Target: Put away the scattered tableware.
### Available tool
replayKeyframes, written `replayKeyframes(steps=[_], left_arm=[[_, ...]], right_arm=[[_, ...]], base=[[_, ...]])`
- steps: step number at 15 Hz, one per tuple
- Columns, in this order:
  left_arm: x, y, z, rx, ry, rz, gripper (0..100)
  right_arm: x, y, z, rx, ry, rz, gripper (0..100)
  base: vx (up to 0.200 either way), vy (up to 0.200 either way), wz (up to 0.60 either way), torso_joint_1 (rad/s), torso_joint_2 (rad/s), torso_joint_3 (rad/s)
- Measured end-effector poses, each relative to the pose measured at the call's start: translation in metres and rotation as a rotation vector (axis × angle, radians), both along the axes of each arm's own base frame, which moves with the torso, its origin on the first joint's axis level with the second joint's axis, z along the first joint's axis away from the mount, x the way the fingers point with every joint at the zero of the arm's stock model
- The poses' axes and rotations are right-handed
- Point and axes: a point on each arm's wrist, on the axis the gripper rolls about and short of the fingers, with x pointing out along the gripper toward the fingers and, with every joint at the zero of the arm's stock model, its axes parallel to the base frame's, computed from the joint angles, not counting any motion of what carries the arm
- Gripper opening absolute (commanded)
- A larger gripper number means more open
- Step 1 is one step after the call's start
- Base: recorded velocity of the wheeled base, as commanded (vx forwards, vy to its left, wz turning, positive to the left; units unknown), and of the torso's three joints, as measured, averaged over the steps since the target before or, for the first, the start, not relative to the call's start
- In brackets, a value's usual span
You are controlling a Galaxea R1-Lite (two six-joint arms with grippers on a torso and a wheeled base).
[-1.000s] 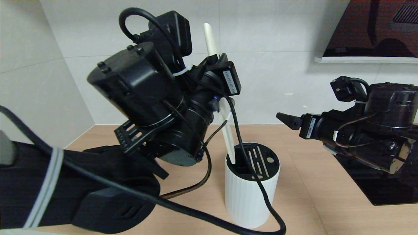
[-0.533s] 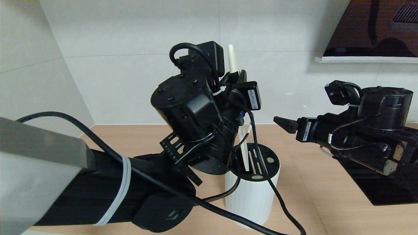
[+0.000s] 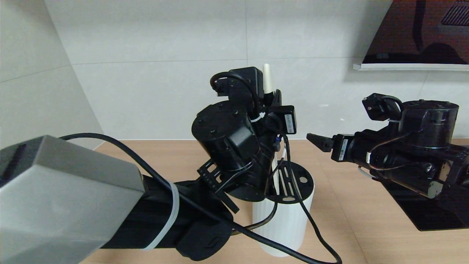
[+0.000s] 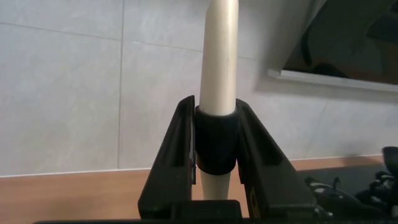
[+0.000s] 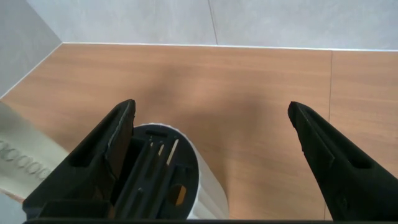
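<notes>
A cream-coloured utensil (image 3: 267, 78) stands upright, with my left gripper (image 3: 273, 98) shut on its handle (image 4: 221, 62). The lower, flat end (image 3: 275, 176) reaches down into a slot in the black top of a white ribbed holder (image 3: 289, 220) on the wooden counter. In the left wrist view the left gripper (image 4: 215, 127) clamps the handle between both black fingers. My right gripper (image 3: 317, 141) hovers open to the right of the holder and above it, with nothing in it. In the right wrist view, the right gripper (image 5: 211, 109) has the holder (image 5: 165, 180) below its spread fingers.
A black cooktop (image 3: 428, 216) is set into the wooden counter (image 3: 154, 157) at the right. A dark hood (image 3: 421, 33) hangs on the tiled wall above it. My left arm's cables (image 3: 293, 205) drape over the holder's front.
My left gripper has come down and to the right with the utensil, sinking its lower end deeper into the holder. The right gripper has barely moved.
</notes>
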Motion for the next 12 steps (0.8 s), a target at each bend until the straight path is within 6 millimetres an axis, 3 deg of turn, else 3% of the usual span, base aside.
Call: replayKeyframes(steps=[12], left_arm=[[0.006,-0.009,-0.033,0.07,0.059,0.004,0]], right_arm=[[0.0,0.0,-0.002,-0.013,0.001,0.003,100]], base=[[0.0,0.0,0.0,0.0,0.0,0.0]])
